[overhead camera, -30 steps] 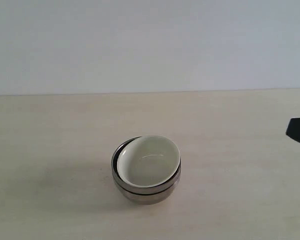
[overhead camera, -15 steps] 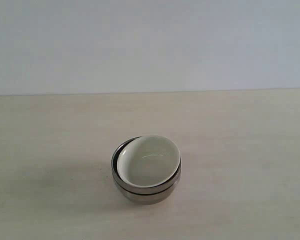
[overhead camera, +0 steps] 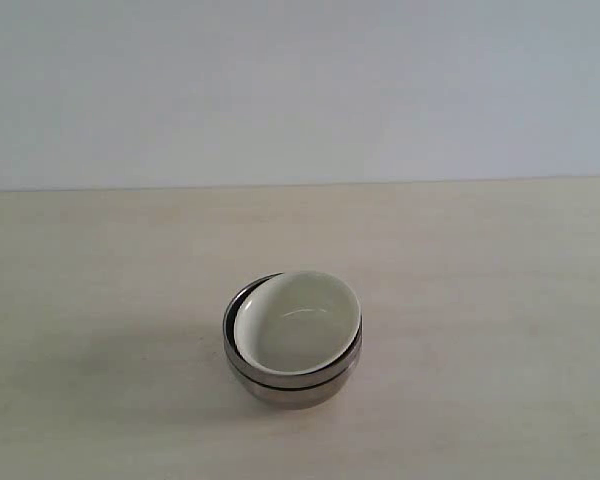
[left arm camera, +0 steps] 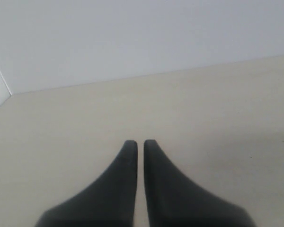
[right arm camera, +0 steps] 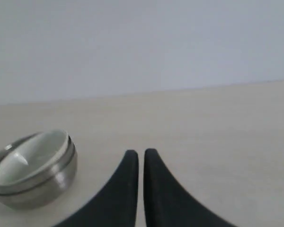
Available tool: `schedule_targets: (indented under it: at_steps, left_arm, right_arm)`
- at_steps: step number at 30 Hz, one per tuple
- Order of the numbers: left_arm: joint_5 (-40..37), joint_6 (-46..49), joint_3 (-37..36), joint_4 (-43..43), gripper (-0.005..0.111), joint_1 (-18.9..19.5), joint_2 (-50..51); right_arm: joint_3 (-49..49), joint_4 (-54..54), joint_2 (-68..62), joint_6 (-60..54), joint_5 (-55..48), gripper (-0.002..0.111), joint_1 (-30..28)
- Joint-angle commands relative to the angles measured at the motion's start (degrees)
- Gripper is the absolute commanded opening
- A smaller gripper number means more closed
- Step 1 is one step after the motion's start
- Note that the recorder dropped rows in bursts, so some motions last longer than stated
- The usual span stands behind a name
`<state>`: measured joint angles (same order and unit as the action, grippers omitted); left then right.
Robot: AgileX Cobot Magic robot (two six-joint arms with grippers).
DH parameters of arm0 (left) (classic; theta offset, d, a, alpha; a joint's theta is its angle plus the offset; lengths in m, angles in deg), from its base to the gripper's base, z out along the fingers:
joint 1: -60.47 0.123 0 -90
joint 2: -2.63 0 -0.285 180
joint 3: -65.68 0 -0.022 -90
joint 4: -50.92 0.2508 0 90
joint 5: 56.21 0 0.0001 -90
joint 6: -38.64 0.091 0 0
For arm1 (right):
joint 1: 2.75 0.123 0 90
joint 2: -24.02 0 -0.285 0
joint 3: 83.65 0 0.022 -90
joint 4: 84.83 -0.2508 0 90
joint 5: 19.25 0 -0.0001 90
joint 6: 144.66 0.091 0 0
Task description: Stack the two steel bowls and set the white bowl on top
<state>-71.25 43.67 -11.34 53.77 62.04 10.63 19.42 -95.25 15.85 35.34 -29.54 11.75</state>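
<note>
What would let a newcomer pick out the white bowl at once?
On the pale table, one stack of bowls stands near the middle. The white bowl is its top piece, nested slightly askew inside the steel bowls. It is cream-white, while those under it are mirror-shiny metal.

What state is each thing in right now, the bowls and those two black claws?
steel bowls: nested one inside the other, upright.
white bowl: sitting in the upper steel bowl, slightly tilted, empty.
left gripper: shut, holding nothing.
right gripper: shut, holding nothing, apart from the bowls.
</note>
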Motion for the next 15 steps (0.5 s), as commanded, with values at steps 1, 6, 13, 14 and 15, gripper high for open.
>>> schedule_targets:
  at_steps: [1,6,13,14,15]
  left_arm:
    - [0.4,-0.6,-0.2,-0.5,0.004,0.2,-0.2]
    - [0.4,-0.6,-0.2,-0.5,0.004,0.2,-0.2]
    - [0.4,-0.6,-0.2,-0.5,0.004,0.2,-0.2]
    - [0.4,-0.6,-0.2,-0.5,0.004,0.2,-0.2]
    - [0.4,-0.6,-0.2,-0.5,0.004,0.2,-0.2]
  right_arm:
    - [-0.3,1.0,0.4,-5.6,-9.2,0.0,-2.4]
    - [-0.3,0.8,0.4,-6.1,-9.6,0.0,-2.4]
    - [-0.3,0.7,0.4,-6.1,-9.6,0.0,-2.4]
    - [-0.3,0.7,0.4,-6.1,-9.6,0.0,-2.4]
    - [-0.3,0.7,0.4,-6.1,-9.6,0.0,-2.4]
